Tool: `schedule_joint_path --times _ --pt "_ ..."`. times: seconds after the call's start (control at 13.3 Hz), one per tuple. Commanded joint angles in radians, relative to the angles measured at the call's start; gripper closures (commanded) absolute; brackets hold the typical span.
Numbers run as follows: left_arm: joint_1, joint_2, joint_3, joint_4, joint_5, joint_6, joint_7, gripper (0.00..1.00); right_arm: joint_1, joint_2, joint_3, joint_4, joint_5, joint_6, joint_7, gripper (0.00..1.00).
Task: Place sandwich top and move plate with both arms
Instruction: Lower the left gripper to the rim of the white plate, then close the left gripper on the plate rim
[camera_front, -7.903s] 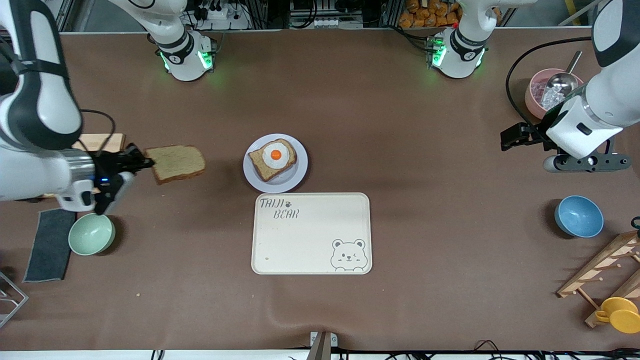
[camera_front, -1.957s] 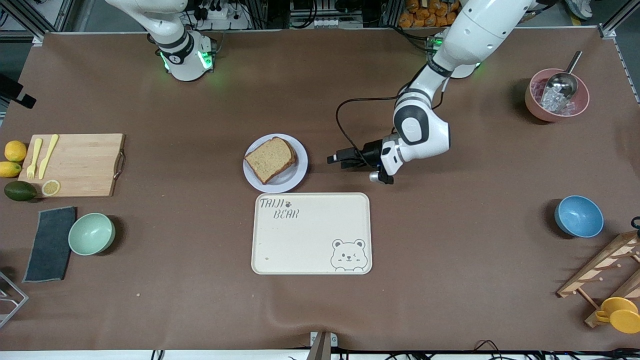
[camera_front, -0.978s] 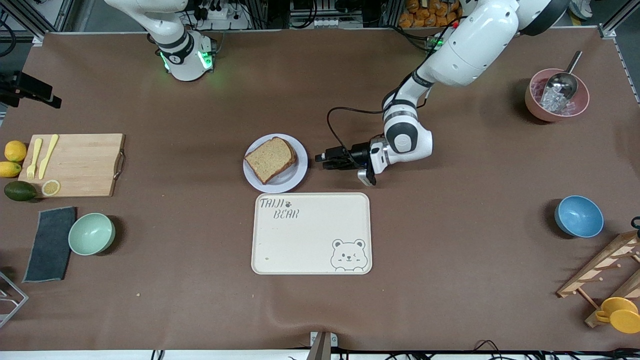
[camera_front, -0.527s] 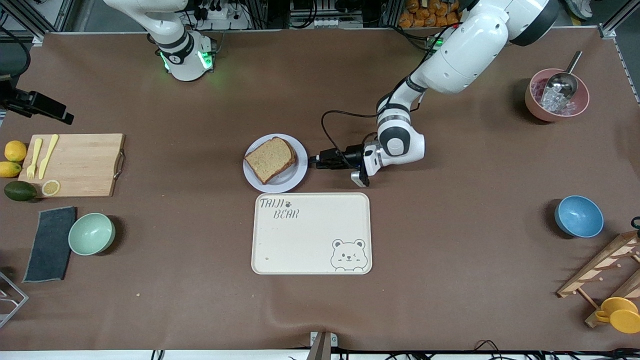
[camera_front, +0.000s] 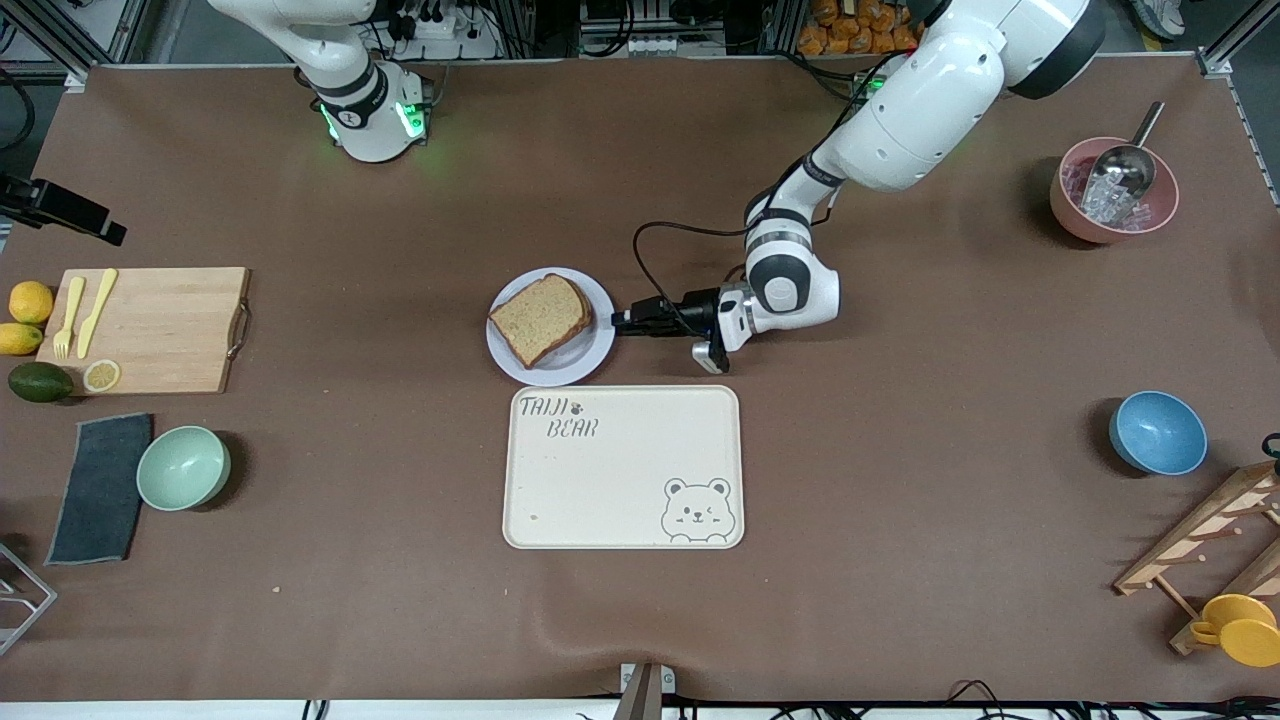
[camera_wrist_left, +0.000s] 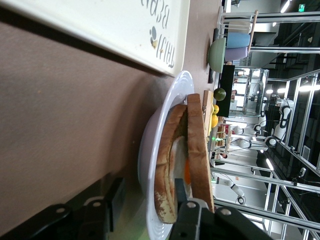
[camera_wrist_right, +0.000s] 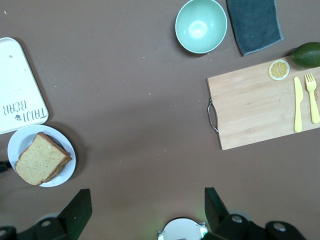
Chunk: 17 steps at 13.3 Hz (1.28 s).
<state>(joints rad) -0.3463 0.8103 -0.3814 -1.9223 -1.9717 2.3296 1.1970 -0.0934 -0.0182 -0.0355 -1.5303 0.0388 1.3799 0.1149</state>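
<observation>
The sandwich top (camera_front: 540, 318) lies on the egg slice on the pale plate (camera_front: 598, 352) at mid-table. My left gripper (camera_front: 618, 322) is low at the plate's rim on the left arm's side. In the left wrist view its jaws straddle the plate's rim (camera_wrist_left: 150, 150), one finger (camera_wrist_left: 115, 197) under it and one (camera_wrist_left: 182, 194) above, still short of the sandwich top's (camera_wrist_left: 197, 145) edge. They are still open, with a gap under the rim. My right gripper (camera_wrist_right: 145, 200) hangs wide open and empty high over the right arm's end, with the sandwich top (camera_wrist_right: 40, 159) far below.
A cream bear tray (camera_front: 622, 467) lies just nearer the camera than the plate. A cutting board (camera_front: 150, 328), green bowl (camera_front: 183, 467) and grey cloth (camera_front: 100, 488) sit at the right arm's end. A blue bowl (camera_front: 1157, 432), pink bowl (camera_front: 1113, 190) and wooden rack (camera_front: 1215, 545) sit at the left arm's end.
My left gripper slid in to the plate's rim and its jaws narrowed around it. The right arm rose, turned and drew back towards the table's end.
</observation>
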Motion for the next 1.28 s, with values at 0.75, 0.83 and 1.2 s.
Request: schedule_joint_path --times 0.75,0.83,1.2 --pt "-0.065 0.142 0.006 0.121 -0.119 0.004 0.131 0.72 -0.092 -0.009 0.012 0.002 0.001 0.024 -0.162 0.0" --pt "-0.065 0.147 0.006 0.121 -0.119 0.002 0.139 0.73 -0.089 -0.011 0.012 0.004 0.0 0.024 -0.162 0.0" --pt "-0.065 0.162 0.006 0.124 -0.142 0.002 0.214 0.83 -0.086 -0.011 0.014 -0.002 -0.004 0.024 -0.162 0.0"
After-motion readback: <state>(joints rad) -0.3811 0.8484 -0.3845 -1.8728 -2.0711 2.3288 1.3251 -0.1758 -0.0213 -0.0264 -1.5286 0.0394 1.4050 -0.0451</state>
